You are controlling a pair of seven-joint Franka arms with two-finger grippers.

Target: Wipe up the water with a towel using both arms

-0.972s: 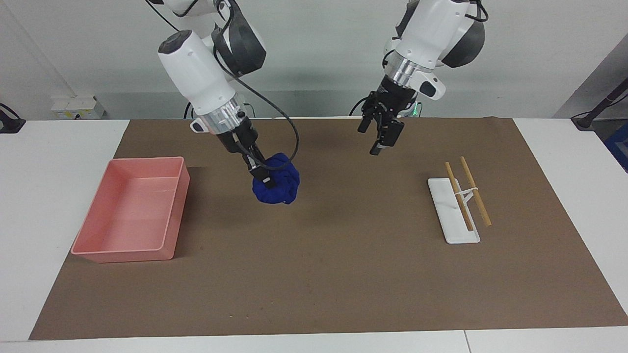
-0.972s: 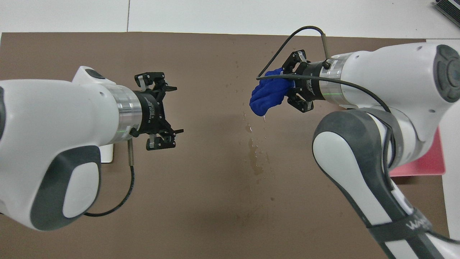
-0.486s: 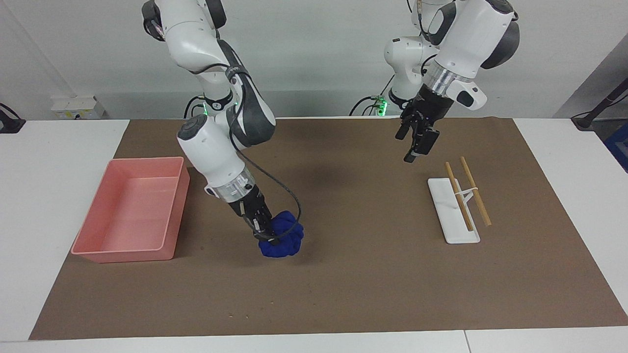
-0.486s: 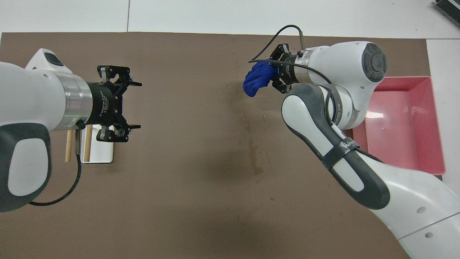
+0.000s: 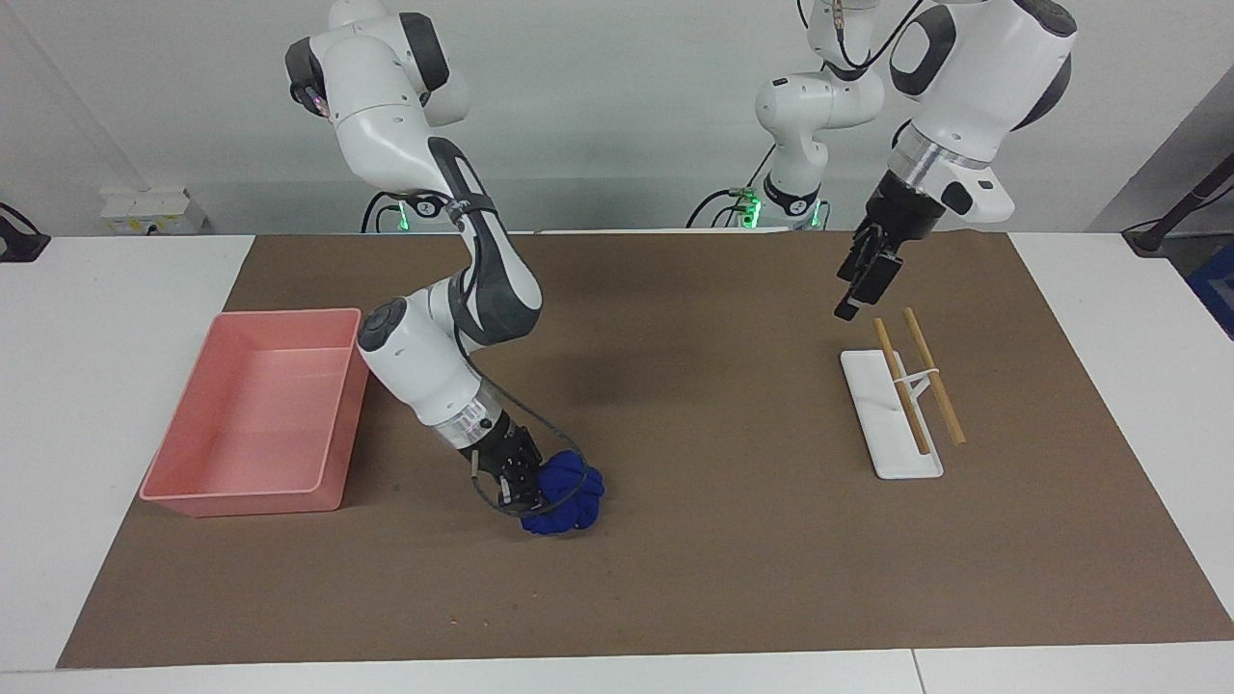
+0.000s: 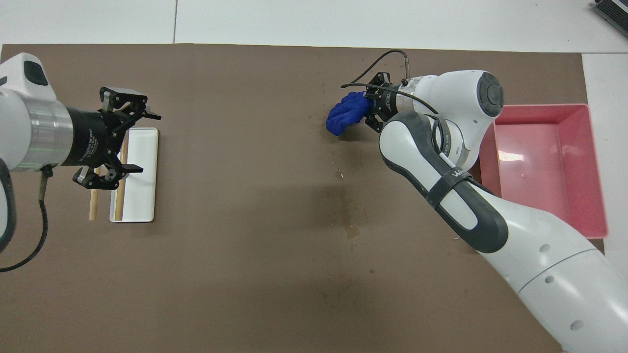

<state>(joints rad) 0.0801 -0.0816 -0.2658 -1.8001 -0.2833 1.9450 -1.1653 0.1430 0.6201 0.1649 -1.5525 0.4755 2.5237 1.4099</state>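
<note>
The royal-blue towel (image 5: 569, 501) is a wrinkled lump resting on the brown mat (image 5: 733, 540); it also shows in the overhead view (image 6: 342, 114). My right gripper (image 5: 521, 489) (image 6: 369, 109) is shut on the towel, low at the mat, reaching in from the pink tray's end. A wet streak of water (image 6: 347, 218) lies on the mat nearer to the robots than the towel. My left gripper (image 5: 846, 306) (image 6: 142, 143) is open and empty, raised over the white tray.
A pink tray (image 5: 289, 315) stands at the right arm's end of the mat. A white tray (image 5: 872, 405) with two wooden chopsticks (image 5: 935, 381) on a small rest lies at the left arm's end.
My right arm has lowered and swept the towel across the mat away from the robots. My left gripper has drawn back toward its own end, over the white tray.
</note>
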